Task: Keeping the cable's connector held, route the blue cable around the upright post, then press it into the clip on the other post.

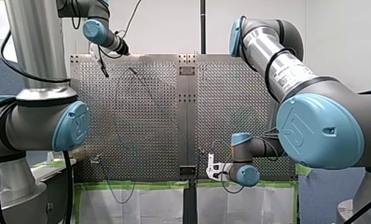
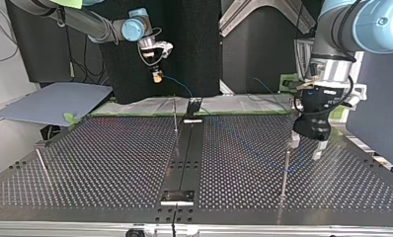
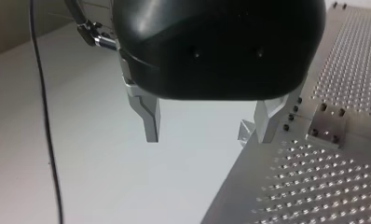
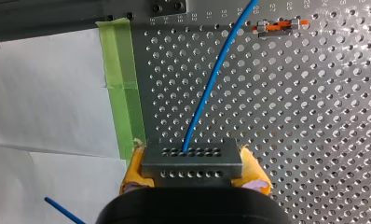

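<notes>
Our right gripper clamps the grey connector block between its yellow pads, above the desk near the green tape on its edge. The blue cable runs from the block out over the holes. Only this wrist view shows a small orange-and-metal piece beside the cable. The top view shows our left gripper, fingers wide apart and holding nothing, just beside an upright post. Another post stands by the centre rail.
</notes>
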`<state>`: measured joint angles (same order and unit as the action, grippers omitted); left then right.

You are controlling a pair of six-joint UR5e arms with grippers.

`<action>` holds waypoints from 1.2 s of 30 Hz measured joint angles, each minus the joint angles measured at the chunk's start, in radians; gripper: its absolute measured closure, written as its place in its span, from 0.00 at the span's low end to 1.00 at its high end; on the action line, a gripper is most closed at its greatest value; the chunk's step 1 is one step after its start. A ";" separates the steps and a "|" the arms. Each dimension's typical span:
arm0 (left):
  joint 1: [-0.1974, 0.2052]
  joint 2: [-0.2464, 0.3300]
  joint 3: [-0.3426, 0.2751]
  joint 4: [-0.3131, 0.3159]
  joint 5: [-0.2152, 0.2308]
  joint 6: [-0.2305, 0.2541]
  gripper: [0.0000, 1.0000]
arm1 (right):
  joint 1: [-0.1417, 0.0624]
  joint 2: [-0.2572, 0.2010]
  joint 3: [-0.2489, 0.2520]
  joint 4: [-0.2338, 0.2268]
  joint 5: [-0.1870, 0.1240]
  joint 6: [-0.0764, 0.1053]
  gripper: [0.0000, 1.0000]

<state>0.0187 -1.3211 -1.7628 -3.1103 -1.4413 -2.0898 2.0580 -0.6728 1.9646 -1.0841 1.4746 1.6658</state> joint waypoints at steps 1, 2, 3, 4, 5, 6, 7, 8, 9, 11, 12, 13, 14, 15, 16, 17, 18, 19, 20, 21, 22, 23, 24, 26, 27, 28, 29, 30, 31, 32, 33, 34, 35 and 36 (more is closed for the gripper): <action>-0.002 0.000 0.012 -0.011 -0.011 0.012 0.00 | 0.000 0.000 0.000 0.000 0.000 0.000 1.00; -0.004 0.000 0.021 -0.020 -0.020 0.021 0.00 | 0.000 0.000 0.000 0.000 0.001 0.000 1.00; -0.006 -0.001 0.030 -0.030 -0.029 0.030 0.00 | 0.000 0.000 0.000 -0.001 0.001 0.000 1.00; -0.009 -0.002 0.042 -0.042 -0.041 0.042 0.00 | 0.000 0.000 0.000 -0.001 0.001 0.000 1.00; -0.012 -0.003 0.051 -0.050 -0.050 0.051 0.00 | 0.000 0.000 0.000 -0.002 0.001 0.000 1.00; -0.013 -0.005 0.060 -0.060 -0.059 0.060 0.00 | 0.000 0.000 0.000 -0.002 0.001 0.000 1.00; -0.016 -0.009 0.072 -0.071 -0.070 0.071 0.00 | 0.000 0.000 0.000 -0.003 0.001 0.000 1.00; -0.019 -0.012 0.080 -0.080 -0.079 0.080 0.00 | 0.000 0.000 0.000 -0.003 0.001 0.000 1.00; -0.021 -0.015 0.089 -0.089 -0.088 0.089 0.00 | 0.000 0.000 0.000 -0.004 0.001 0.000 1.00; -0.027 -0.023 0.111 -0.110 -0.101 0.111 0.00 | 0.001 0.000 0.000 -0.005 0.001 0.000 1.00; -0.029 -0.027 0.120 -0.120 -0.104 0.120 0.00 | 0.001 0.000 0.000 -0.005 0.001 0.000 1.00; -0.033 -0.031 0.130 -0.129 -0.107 0.133 0.00 | 0.001 0.000 0.000 -0.005 0.001 0.000 1.00; -0.036 -0.034 0.135 -0.134 -0.109 0.141 0.00 | 0.001 0.000 0.000 -0.005 0.001 0.000 1.00; -0.039 -0.037 0.138 -0.137 -0.110 0.150 0.00 | 0.001 0.000 0.000 -0.005 0.001 0.000 1.00; -0.043 -0.040 0.141 -0.139 -0.111 0.161 0.00 | 0.001 0.000 0.000 -0.005 0.001 0.000 1.00; -0.046 -0.043 0.143 -0.140 -0.112 0.171 0.00 | 0.001 0.000 0.000 -0.004 0.001 0.000 1.00; -0.049 -0.047 0.144 -0.141 -0.112 0.180 0.00 | 0.000 0.000 0.000 -0.004 0.001 0.000 1.00; -0.054 -0.052 0.145 -0.142 -0.113 0.194 0.00 | 0.000 0.000 0.000 -0.004 0.001 0.000 1.00; -0.057 -0.056 0.145 -0.144 -0.113 0.203 0.00 | 0.000 0.000 0.000 -0.004 0.001 0.000 1.00; -0.060 -0.060 0.145 -0.145 -0.113 0.213 0.00 | 0.000 0.000 0.000 -0.004 0.001 0.000 1.00; -0.064 -0.065 0.146 -0.148 -0.114 0.225 0.00 | 0.000 0.000 0.000 -0.004 0.001 0.000 1.00; -0.067 -0.068 0.146 -0.151 -0.115 0.234 0.00 | 0.000 0.000 0.000 -0.004 0.001 0.000 1.00; -0.070 -0.070 0.146 -0.155 -0.118 0.243 0.00 | 0.000 0.000 0.000 -0.004 0.001 0.000 1.00; -0.075 -0.074 0.146 -0.161 -0.131 0.263 0.00 | 0.000 0.000 0.000 -0.004 0.001 0.000 1.00; -0.077 -0.076 0.146 -0.164 -0.138 0.272 0.00 | 0.000 0.000 0.000 -0.004 0.001 0.000 1.00; -0.080 -0.078 0.146 -0.169 -0.145 0.284 0.00 | 0.000 0.000 0.000 -0.004 0.001 0.000 1.00; -0.082 -0.081 0.146 -0.173 -0.150 0.292 0.00 | 0.001 0.000 0.000 -0.005 0.001 0.000 1.00; -0.084 -0.084 0.146 -0.177 -0.156 0.300 0.00 | 0.001 0.000 0.000 -0.005 0.001 0.000 1.00; -0.088 -0.089 0.146 -0.185 -0.164 0.311 0.00 | 0.001 0.000 0.000 -0.005 0.001 0.000 1.00; -0.090 -0.093 0.146 -0.192 -0.172 0.319 0.00 | 0.002 0.000 0.000 -0.005 0.001 0.000 1.00; -0.093 -0.097 0.146 -0.199 -0.180 0.328 0.00 | 0.003 0.000 0.000 -0.005 0.001 0.000 1.00; -0.096 -0.100 0.146 -0.206 -0.191 0.341 0.00 | 0.003 0.000 0.000 -0.005 0.001 0.000 1.00; -0.098 -0.102 0.146 -0.211 -0.198 0.350 0.00 | 0.004 0.000 0.000 -0.005 0.001 0.000 1.00; -0.101 -0.103 0.146 -0.215 -0.204 0.359 0.00 | 0.005 0.000 0.000 -0.005 0.001 0.000 1.00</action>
<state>-0.0818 -1.4244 -1.6168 -3.3250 -1.6455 -1.7306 2.0629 -0.6728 1.9643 -1.0895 1.4756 1.6662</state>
